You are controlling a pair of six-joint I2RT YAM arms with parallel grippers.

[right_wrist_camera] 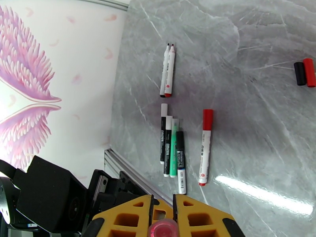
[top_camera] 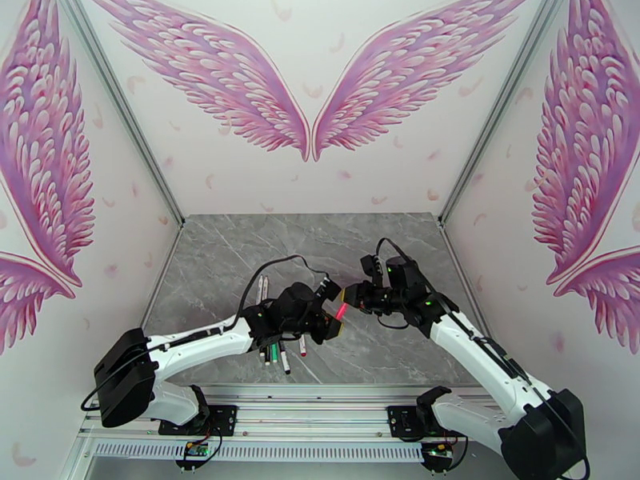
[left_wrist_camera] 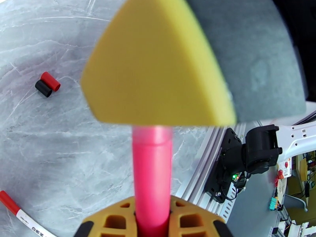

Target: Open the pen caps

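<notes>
The left pincer (left_wrist_camera: pixel 152 218) and right pincer (right_wrist_camera: pixel 163 212) clamp one pink pen (left_wrist_camera: pixel 152 170) above the grey marble surface (left_wrist_camera: pixel 79 155). A loose red cap (left_wrist_camera: pixel 50 81) and black cap (left_wrist_camera: pixel 43 88) touch, ten o'clock from it. Pen lettering unreadable; pink-winged walls (top_camera: pixel 240 74).

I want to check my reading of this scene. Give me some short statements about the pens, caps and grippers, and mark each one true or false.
1. The left gripper and the right gripper are both shut on the pink pen. True.
2. The loose red cap and black cap lie far apart. False: they lie side by side.
3. The red-capped pen lies on the table. True.
4. The pair of pens farthest from the arms is capped. False: their tips are bare.
</notes>
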